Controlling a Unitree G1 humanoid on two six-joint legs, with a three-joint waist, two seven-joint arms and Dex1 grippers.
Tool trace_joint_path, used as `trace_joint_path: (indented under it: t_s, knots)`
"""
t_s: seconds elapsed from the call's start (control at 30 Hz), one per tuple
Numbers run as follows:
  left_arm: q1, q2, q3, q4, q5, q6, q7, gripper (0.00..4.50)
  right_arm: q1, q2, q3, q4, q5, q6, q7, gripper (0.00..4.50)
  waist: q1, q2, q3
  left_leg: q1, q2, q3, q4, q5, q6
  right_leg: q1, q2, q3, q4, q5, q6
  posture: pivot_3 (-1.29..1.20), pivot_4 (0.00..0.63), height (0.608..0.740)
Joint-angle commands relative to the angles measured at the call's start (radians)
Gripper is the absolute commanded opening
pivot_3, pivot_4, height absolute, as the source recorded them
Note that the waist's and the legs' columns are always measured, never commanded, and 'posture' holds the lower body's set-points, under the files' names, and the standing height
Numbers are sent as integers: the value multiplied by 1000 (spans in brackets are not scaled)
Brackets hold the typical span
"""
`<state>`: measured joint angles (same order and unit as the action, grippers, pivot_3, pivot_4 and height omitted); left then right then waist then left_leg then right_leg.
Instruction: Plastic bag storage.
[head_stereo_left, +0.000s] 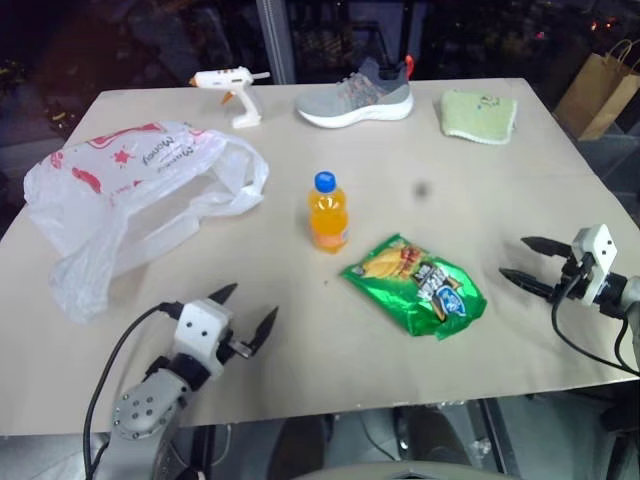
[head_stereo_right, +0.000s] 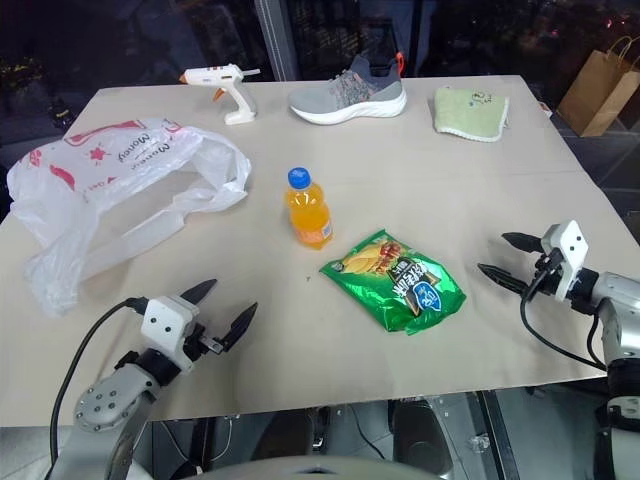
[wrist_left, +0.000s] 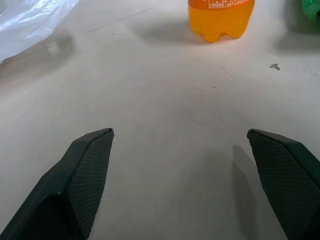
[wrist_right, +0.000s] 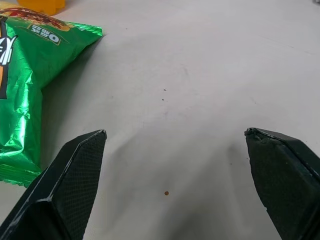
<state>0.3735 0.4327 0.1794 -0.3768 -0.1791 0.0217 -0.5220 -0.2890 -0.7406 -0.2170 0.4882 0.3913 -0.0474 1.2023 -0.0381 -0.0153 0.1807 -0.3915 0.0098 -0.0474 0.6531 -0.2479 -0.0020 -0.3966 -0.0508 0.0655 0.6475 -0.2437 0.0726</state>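
Left gripper (head_stereo_left: 246, 315) sits at the near left edge of the table (head_stereo_left: 300, 380), jaws spread wide, holding nothing. Right gripper (head_stereo_left: 520, 260) is at the near right edge, also fully spread and empty, pointing toward the green snack packet (head_stereo_left: 415, 285). The plastic bag (head_stereo_left: 125, 195) lies crumpled on the far left of the table, handles loose, well apart from both grippers. Orange drink bottle (head_stereo_left: 328, 212) stands upright mid-table, between bag and packet. Glue gun (head_stereo_left: 232, 88), shoe (head_stereo_left: 357, 95) and green cloth (head_stereo_left: 479, 115) line the far edge.

Beige table (head_stereo_left: 380, 400): plastic bag (head_stereo_left: 120, 200), glue gun (head_stereo_left: 230, 88), shoe (head_stereo_left: 357, 95), cloth (head_stereo_left: 478, 115), juice btl (head_stereo_left: 328, 212), snack pkt (head_stereo_left: 415, 285).
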Motion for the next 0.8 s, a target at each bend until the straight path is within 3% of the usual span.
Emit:
trace_joint_path:
  t_s: [0.03,0.57,0.8]
  knots:
    - [14,-17,-14,-45,-2,-26,9,4442,1,-15,-38,-8,19,-8,9,4500,0,0,0,0,0,0,0,0,0,0,0,0,0,0,0,0,150,740]
    - [29,-39,-27,-53,0,-54,14,4442,-4,-17,-37,24,17,-22,26,4500,0,0,0,0,0,0,0,0,0,0,0,0,0,0,0,0,150,740]
    - [-44,-15,-46,-94,88,-2,64,4442,-21,-13,-34,38,20,-27,33,4500,2,0,0,0,0,0,0,0,0,0,0,0,0,0,0,0,150,740]
